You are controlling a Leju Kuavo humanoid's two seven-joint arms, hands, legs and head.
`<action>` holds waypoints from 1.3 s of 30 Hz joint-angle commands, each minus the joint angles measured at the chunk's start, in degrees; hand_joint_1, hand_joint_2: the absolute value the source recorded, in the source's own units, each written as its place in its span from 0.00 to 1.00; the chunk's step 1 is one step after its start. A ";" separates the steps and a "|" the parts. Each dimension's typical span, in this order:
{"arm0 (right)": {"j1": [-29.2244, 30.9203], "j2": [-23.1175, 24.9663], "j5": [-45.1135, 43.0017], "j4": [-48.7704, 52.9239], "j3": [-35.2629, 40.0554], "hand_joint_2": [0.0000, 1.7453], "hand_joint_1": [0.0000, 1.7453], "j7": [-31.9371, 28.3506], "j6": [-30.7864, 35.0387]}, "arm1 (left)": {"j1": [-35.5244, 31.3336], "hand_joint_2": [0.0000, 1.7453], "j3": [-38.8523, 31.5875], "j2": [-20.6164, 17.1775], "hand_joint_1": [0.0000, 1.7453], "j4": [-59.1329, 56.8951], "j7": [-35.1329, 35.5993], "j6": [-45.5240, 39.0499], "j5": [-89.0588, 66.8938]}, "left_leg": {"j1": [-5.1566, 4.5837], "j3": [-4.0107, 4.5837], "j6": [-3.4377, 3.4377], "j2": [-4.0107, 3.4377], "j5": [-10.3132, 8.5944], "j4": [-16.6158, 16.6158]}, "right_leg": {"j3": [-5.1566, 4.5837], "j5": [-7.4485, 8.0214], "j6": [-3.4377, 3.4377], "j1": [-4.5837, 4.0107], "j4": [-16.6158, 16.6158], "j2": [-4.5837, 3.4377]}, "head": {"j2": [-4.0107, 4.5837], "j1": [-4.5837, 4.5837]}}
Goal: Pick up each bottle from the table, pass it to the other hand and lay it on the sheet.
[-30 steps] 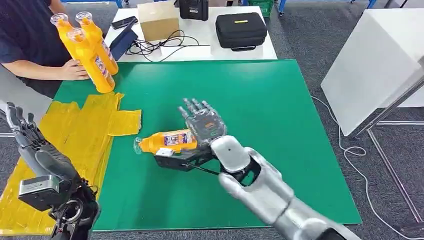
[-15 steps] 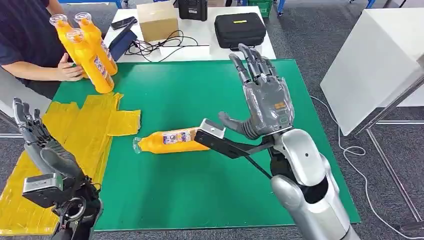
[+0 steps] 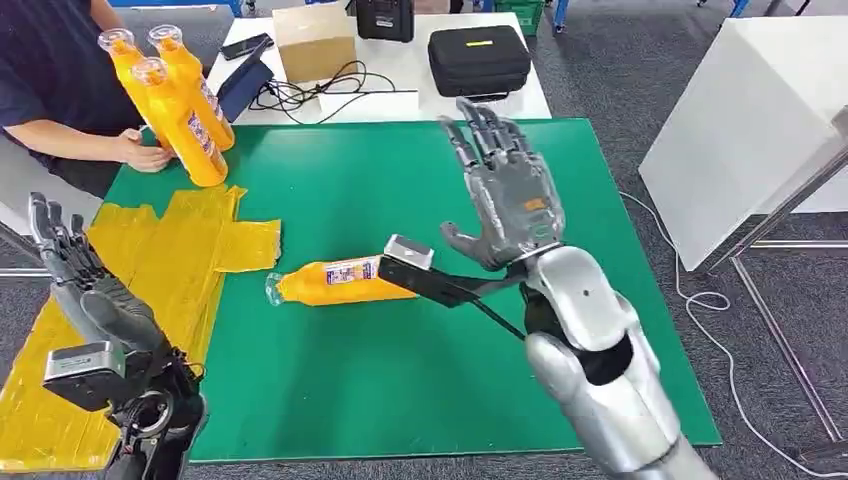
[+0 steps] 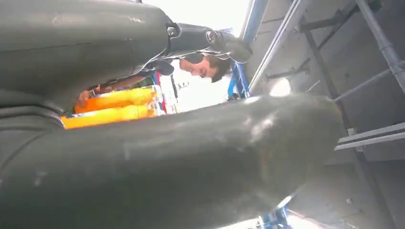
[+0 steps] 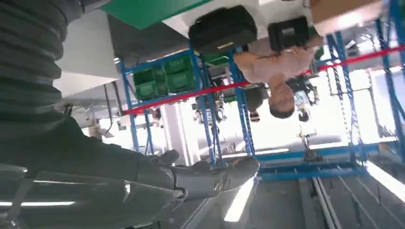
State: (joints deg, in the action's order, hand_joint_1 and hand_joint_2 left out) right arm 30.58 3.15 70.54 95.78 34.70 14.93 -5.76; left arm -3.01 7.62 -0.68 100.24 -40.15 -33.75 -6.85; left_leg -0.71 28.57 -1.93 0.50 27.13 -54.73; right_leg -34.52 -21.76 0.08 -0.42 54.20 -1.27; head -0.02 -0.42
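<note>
The bottle (image 3: 342, 282) lies on its side below the raised, wide-spread, empty right hand (image 3: 512, 195). It looks light, stiff and smooth, likely to roll; best gripped around its middle.

left hand (image 4: 157, 167): dark, close to camera | orange bottles (image 4: 112, 107): beyond it | person (image 4: 200, 64): behind bottles

— Bottle status?
— One orange bottle (image 3: 340, 281) lying on its side on the green mat, clear cap toward the yellow sheet (image 3: 150, 262); three orange bottles (image 3: 178, 105) upright at the mat's far-left corner; sheet crumpled, flat.
</note>
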 commanded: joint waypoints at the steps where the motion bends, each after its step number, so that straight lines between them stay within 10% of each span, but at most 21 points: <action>1: 23.73 16.85 -5.79 -66.29 6.99 0.00 0.00 -3.44 21.00 | -8.65 0.00 5.19 -1.48 0.00 -9.26 0.15 -2.07 2.97 | 0.04 -0.47 0.33 -0.60 0.03 0.04 | 0.24 0.11 -0.01 -0.03 0.07 -0.42 | 0.00 -0.04; 14: 25.05 16.85 -19.69 -70.60 15.53 0.00 0.00 -3.26 21.56 | -4.68 0.00 2.84 1.60 0.00 -3.99 0.75 0.78 -0.52 | 0.10 -0.13 0.22 0.10 -0.11 0.01 | 0.04 0.04 0.10 -0.10 0.13 0.15 | 0.00 0.00; 15: 25.07 16.85 -20.16 -70.43 14.88 1.00 0.00 -3.85 20.94 | -4.96 0.00 2.48 2.09 0.00 -3.82 1.29 1.19 -1.15 | 0.10 -0.21 0.26 0.10 -0.07 -0.02 | 0.11 -0.01 0.05 -0.10 0.16 0.21 | 0.00 0.00; 39: 22.68 16.85 -32.73 -71.35 29.15 1.00 0.00 -3.42 8.20 | 0.28 0.00 -5.20 10.80 0.00 8.29 4.88 6.90 -9.32 | 0.02 -0.19 0.26 0.00 -0.04 0.00 | 0.06 0.00 0.09 -0.04 0.11 0.11 | 0.00 0.02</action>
State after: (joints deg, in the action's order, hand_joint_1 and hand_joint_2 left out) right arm 51.44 20.50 38.86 29.01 55.97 11.23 4.26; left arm -5.46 6.67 6.77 103.97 -35.45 -26.99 -15.28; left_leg -0.75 28.60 -1.79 0.56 26.96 -54.75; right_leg -34.67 -21.64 0.26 -0.40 54.34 -1.22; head -0.02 -0.39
